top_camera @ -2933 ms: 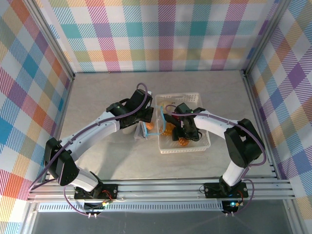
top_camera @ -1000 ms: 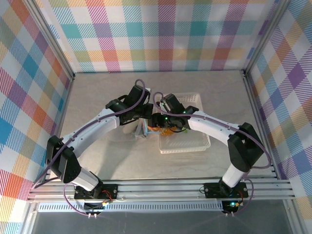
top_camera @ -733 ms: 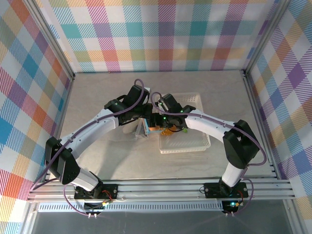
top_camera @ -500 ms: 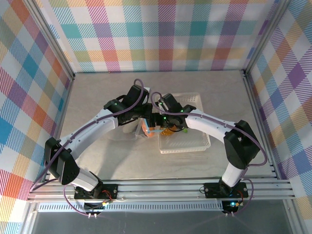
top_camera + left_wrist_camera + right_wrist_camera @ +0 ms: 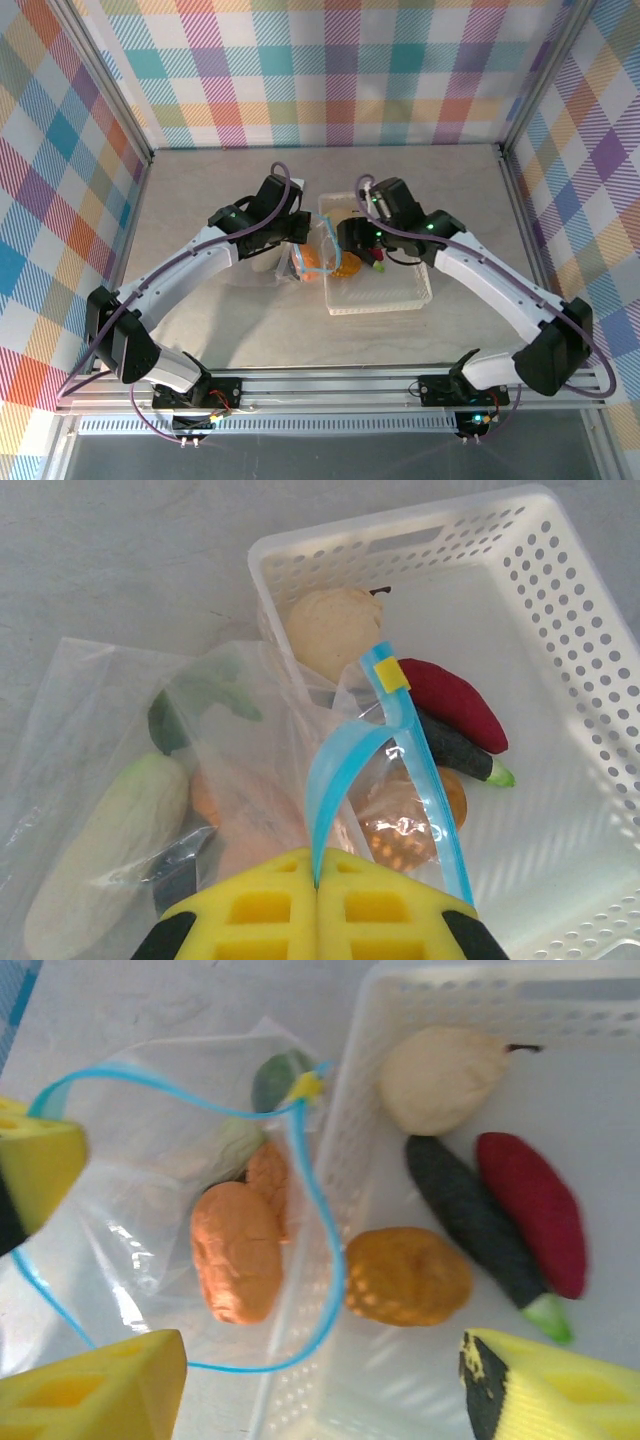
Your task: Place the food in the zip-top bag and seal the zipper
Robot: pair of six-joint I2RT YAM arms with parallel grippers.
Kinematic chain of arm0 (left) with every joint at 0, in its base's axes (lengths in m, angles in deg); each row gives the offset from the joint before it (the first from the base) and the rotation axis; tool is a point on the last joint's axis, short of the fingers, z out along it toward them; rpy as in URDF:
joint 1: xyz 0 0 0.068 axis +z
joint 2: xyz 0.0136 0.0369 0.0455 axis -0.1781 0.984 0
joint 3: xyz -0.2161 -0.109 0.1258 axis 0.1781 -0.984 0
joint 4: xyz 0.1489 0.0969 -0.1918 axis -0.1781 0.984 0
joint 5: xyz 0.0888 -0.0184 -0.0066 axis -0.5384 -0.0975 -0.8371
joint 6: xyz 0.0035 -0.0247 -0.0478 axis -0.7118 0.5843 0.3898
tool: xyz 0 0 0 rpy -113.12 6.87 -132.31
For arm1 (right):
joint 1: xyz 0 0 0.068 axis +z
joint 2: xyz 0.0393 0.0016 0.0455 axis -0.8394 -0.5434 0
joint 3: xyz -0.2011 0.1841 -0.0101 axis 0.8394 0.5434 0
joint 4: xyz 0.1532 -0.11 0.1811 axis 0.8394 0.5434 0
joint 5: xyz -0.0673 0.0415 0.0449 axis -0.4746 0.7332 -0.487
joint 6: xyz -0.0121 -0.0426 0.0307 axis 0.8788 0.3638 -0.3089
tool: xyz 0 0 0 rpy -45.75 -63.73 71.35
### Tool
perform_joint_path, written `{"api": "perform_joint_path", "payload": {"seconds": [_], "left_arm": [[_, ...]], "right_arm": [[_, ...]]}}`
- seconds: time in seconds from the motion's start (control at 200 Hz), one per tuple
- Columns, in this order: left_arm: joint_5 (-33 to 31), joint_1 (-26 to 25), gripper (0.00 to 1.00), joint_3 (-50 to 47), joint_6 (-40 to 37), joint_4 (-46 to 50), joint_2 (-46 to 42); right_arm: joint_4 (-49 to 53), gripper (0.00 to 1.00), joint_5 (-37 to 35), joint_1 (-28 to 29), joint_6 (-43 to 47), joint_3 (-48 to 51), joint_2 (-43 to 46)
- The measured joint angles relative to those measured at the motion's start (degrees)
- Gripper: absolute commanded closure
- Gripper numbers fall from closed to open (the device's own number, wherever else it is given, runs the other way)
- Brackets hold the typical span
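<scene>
The clear zip-top bag (image 5: 303, 264) lies against the basket's left wall with its mouth held wide. My left gripper (image 5: 318, 882) is shut on the light-blue zipper (image 5: 345, 760), which loops open (image 5: 325, 1260). Inside the bag lie two orange bread-like pieces (image 5: 237, 1250), a white radish (image 5: 100, 850) and a dark green piece (image 5: 190, 705). In the basket remain a tan bread piece (image 5: 408, 1275), a dark eggplant (image 5: 470, 1220), a dark red piece (image 5: 530, 1210) and a pale piece (image 5: 440, 1080). My right gripper (image 5: 320, 1390) hangs open and empty above the bag's mouth and the basket's left wall.
The white lattice basket (image 5: 410, 296) stands right of centre on the pale table. Both arms meet over its left wall, the left gripper (image 5: 292, 238) close to the right gripper (image 5: 358, 246). Checked walls and metal rails enclose the table.
My right gripper carried an orange piece from the basket to the bag's mouth, let it go there, and has pulled back to the right. The left gripper kept its hold on the zipper.
</scene>
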Motion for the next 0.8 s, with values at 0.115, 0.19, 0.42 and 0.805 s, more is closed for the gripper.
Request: {"api": "perform_joint_path", "payload": {"seconds": [0.115,0.19,0.42,0.805], "left_arm": [[0.00,0.07,0.98,0.00,0.00,0.00,-0.61],[0.00,0.15,0.98,0.00,0.00,-0.02,-0.81],[0.02,0.52,0.94,0.00,-0.02,-0.02,-0.81],[0.24,0.79,0.93,0.00,0.00,-0.04,-0.81]], "right_arm": [[0.20,0.42,0.15,-2.34,0.39,3.26,0.39],[0.37,0.38,0.48,-4.00,0.63,5.66,-0.94],[1.84,0.30,0.83,-7.58,2.89,5.81,-9.81],[0.02,0.25,7.48,-6.82,-2.78,0.68,-20.59]]}}
